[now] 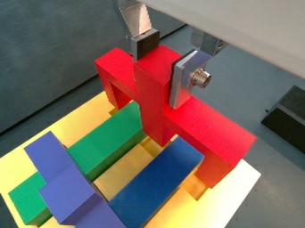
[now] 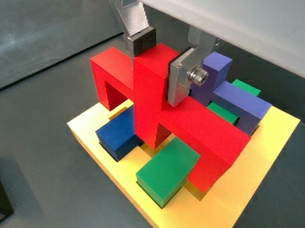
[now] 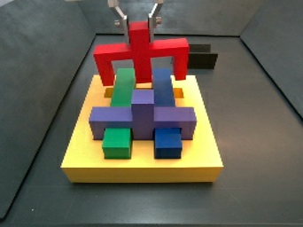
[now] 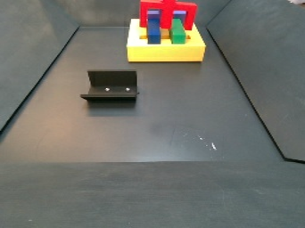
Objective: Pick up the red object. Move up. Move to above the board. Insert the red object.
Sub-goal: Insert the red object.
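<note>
board point(image 3: 142, 164): yellow, at 12 o'clock on floor in side view | red object point(image 3: 141, 55): legs down over board's far end | fixture point(image 4: 111, 86): seen in both side views and a wrist view | end effector point(image 1: 167, 52): fingers clamp red object's post

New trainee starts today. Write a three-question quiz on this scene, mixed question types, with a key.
1. True or false: the gripper is shut on the red object's upright post.
2. Which blocks do the red object's legs straddle on the board? A) green and blue B) purple only C) none
3. Fill in: the dark L-shaped piece on the floor, apart from the board, is the ____.

Key: 1 true. 2 A: the green block and blue block pass under the arch in both wrist views. 3 fixture.
</note>
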Tool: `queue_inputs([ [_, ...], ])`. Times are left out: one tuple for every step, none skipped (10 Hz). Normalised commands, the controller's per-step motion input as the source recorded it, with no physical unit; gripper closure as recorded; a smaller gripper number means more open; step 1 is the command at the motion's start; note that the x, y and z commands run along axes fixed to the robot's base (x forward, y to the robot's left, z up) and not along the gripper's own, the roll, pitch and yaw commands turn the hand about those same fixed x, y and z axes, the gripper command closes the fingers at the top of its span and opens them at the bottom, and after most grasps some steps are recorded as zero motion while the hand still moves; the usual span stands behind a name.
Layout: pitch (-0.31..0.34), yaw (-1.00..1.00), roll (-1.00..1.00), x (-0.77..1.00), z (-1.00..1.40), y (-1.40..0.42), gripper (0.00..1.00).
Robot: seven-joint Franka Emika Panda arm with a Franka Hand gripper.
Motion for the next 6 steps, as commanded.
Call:
queue_inputs([
  [0.0, 0.03, 0.0, 0.02, -0.15, 0.0, 1.0],
  [0.0, 0.03, 0.0, 0.0, -0.17, 0.0, 1.0],
  [0.0, 0.02, 0.0, 0.06, -0.17, -0.01, 1.0],
  [0.0, 0.0, 0.0, 0.12, -0.17, 0.0, 1.0],
  [0.0, 0.0, 0.0, 0.11, -0.15, 0.0, 1.0],
  [0.0, 0.01, 0.0, 0.13, -0.12, -0.07, 1.0],
])
